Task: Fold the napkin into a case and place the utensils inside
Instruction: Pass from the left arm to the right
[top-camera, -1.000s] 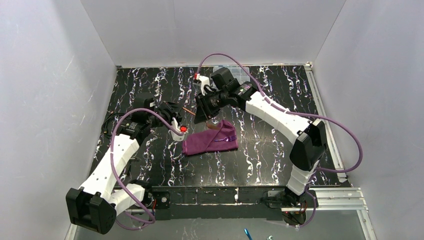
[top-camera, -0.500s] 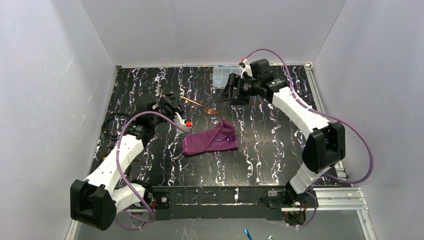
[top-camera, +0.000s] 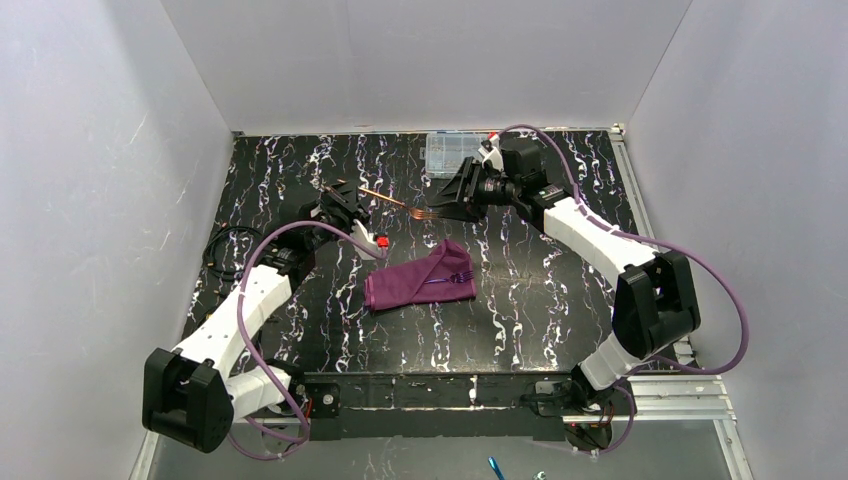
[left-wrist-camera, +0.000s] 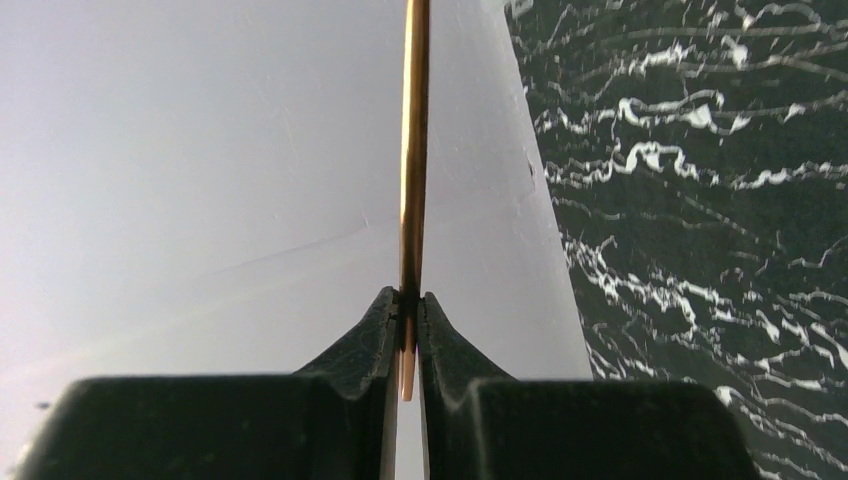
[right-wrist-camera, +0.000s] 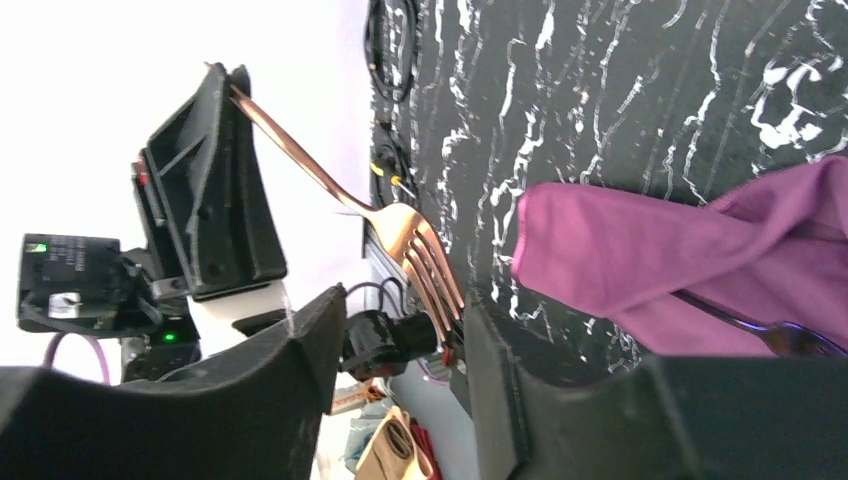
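Note:
The plum-purple napkin (top-camera: 415, 282) lies folded into a case in the middle of the table, with the purple fork (top-camera: 455, 277) tucked in its right part. My left gripper (top-camera: 347, 203) is shut on the handle end of the copper-brown fork (top-camera: 395, 203) and holds it above the table, tines pointing right. The left wrist view shows the handle (left-wrist-camera: 413, 150) pinched between the jaws (left-wrist-camera: 408, 312). My right gripper (top-camera: 443, 207) is open at the tines. In the right wrist view the tines (right-wrist-camera: 428, 262) lie between its open jaws (right-wrist-camera: 405, 335), close to the right finger, with the napkin (right-wrist-camera: 640, 250) beyond.
A clear plastic compartment box (top-camera: 450, 152) stands at the back of the table behind the right gripper. White walls close the table on three sides. Cables lie at the left edge (top-camera: 222, 250).
My left gripper took the copper fork and lifted it back and left. My right gripper let go, swung away from the napkin to the back, then came back to the tines.

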